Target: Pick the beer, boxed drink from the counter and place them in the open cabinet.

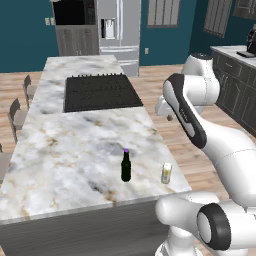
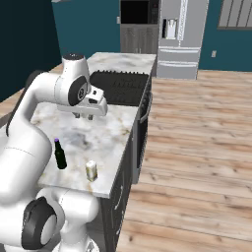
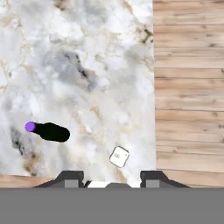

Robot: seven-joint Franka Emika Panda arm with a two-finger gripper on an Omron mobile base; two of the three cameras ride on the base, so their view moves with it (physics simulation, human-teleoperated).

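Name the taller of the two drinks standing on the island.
The beer: a near-black bottle with a narrow neck and a purple cap. The boxed drink beside it, nearer the counter edge, is a shorter pale yellow-and-white carton.

My arm [image 1: 200, 115] has a glossy white plastic-looking shell with dark, smooth joints. The counter [image 1: 70, 145] beneath me is polished marble, white-grey with tan veins, on a dark grey wood-grain base. Set into the counter is a matt black cooktop [image 1: 101, 92]. Near the counter's front edge stands the beer [image 1: 126, 166], dark shiny glass with a purple cap, and beside it the boxed drink [image 1: 166, 173], pale yellow-and-white carton. Past the counter's side the floor [image 2: 197, 147] is light wooden planks. Beyond the counter's far end the fridge [image 2: 178, 34] looks like brushed silver metal.
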